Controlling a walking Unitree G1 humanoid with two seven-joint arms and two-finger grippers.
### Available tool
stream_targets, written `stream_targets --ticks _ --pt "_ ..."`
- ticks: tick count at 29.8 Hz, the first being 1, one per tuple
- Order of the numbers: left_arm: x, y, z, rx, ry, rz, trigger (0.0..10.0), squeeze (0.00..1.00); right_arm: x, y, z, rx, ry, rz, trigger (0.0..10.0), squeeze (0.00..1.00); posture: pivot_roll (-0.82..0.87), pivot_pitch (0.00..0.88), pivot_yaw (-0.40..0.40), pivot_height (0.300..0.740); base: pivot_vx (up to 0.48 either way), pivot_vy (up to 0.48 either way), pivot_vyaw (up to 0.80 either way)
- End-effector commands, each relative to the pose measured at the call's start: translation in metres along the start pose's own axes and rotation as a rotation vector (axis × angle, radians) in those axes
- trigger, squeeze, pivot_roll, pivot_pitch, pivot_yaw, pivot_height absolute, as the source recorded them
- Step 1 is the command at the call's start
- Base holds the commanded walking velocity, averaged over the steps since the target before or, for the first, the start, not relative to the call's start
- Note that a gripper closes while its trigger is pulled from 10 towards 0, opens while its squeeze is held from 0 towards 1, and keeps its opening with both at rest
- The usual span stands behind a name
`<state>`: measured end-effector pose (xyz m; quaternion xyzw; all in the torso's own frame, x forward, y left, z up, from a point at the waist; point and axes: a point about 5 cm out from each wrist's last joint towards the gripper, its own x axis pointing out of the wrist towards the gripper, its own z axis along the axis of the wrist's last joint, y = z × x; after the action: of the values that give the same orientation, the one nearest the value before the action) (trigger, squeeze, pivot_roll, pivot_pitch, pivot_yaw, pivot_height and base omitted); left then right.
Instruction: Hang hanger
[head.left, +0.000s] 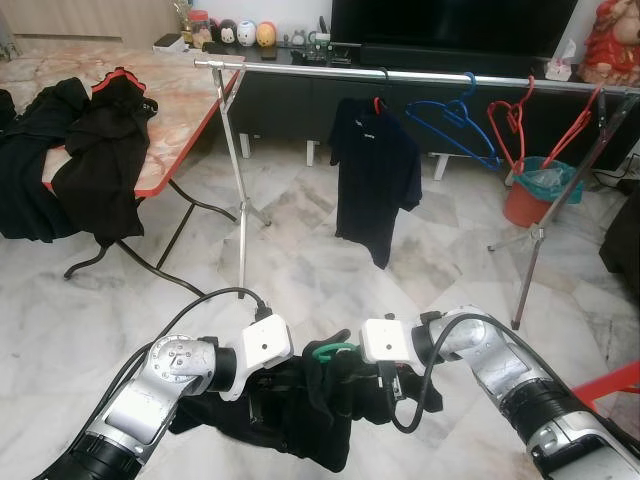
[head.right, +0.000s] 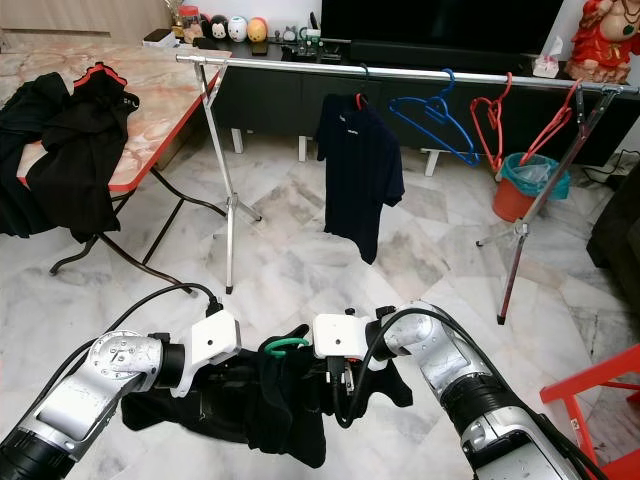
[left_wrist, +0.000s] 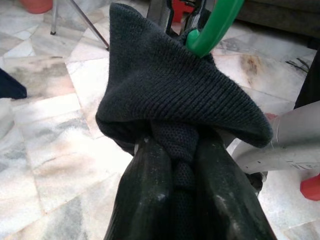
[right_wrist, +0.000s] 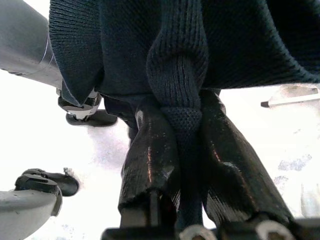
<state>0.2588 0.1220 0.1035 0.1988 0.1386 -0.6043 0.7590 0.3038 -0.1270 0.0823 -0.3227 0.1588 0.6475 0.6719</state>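
We hold 1 dark garment on a green hanger low between both hands, left hand and right hand each pinched shut on its knit, the rail well ahead and above.

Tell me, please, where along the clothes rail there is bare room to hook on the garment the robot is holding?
The widest bare stretch of the rail runs from its left leg to the hung dark shirt. A shorter gap lies between that shirt and the blue hanger. The right end is crowded: blue hanger, then two red hangers. Both claws, left and right, pinch the black garment on its green hanger.
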Motion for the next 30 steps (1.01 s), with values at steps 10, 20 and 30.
stream_targets --ticks 10,20,30 --pt "0.003 -0.009 -0.002 -0.026 0.003 -0.061 0.0 0.00 -0.006 -0.015 0.014 -0.034 -0.053 -0.096 1.3 1.00 0.06 0.000 -0.034 0.740 0.000 0.000 0.00" --pt "0.001 -0.010 -0.003 -0.031 0.011 -0.065 0.0 0.00 -0.009 -0.021 0.015 -0.032 -0.049 -0.137 0.0 1.00 0.06 0.000 -0.036 0.740 0.000 0.000 0.00" --pt "0.002 -0.011 -0.003 -0.033 0.012 -0.073 0.0 0.00 -0.008 -0.020 0.013 -0.024 -0.044 -0.134 0.4 1.00 0.06 0.000 -0.035 0.740 0.000 0.000 0.00"
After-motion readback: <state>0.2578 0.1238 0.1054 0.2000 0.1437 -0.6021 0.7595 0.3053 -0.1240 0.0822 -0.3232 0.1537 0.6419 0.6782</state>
